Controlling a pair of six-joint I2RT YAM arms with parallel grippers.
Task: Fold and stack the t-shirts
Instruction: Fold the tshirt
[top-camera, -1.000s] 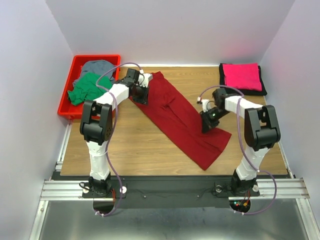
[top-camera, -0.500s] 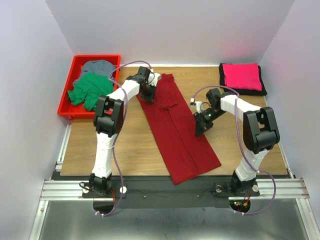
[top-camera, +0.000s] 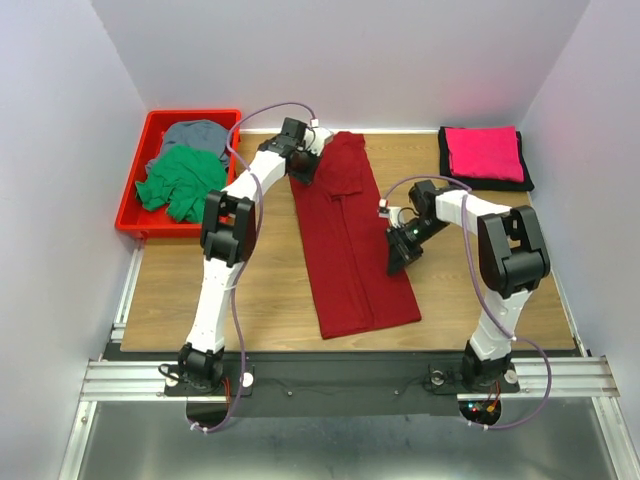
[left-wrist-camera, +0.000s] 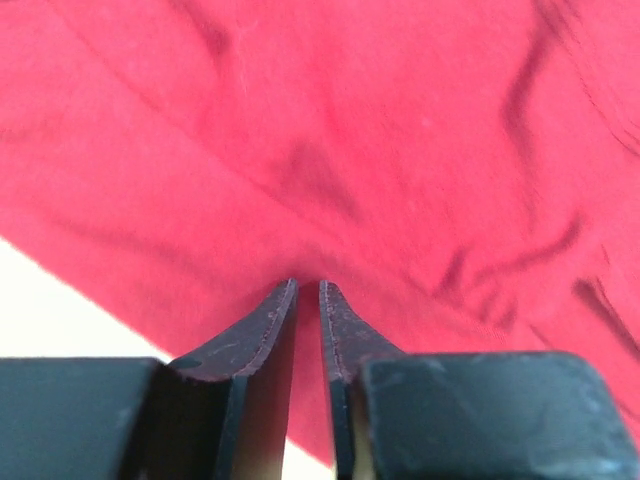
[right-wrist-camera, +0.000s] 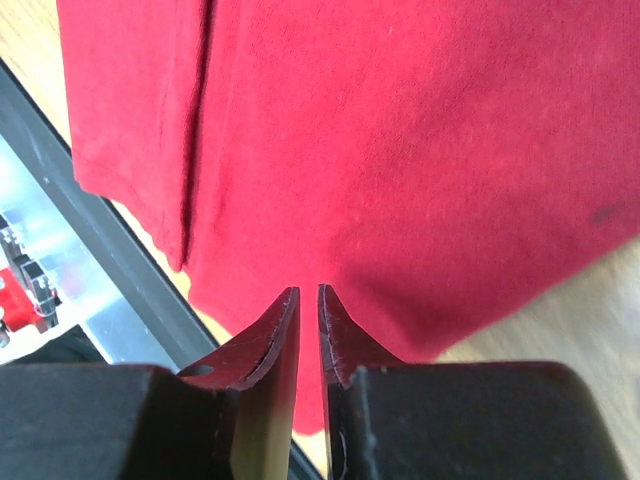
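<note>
Overhead only, whole red shirt (top-camera: 355, 250), pink stack (top-camera: 484, 153)

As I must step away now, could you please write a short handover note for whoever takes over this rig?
Left pincer: shut on the red t-shirt, far end.
Right pincer: shut on its right edge.
The shirt lies folded lengthwise mid-table.
Done: pink shirt folded on a black one, far right corner.
Left: finish folding the red one, stack it; green shirt and grey shirt wait in the red bin.
</note>
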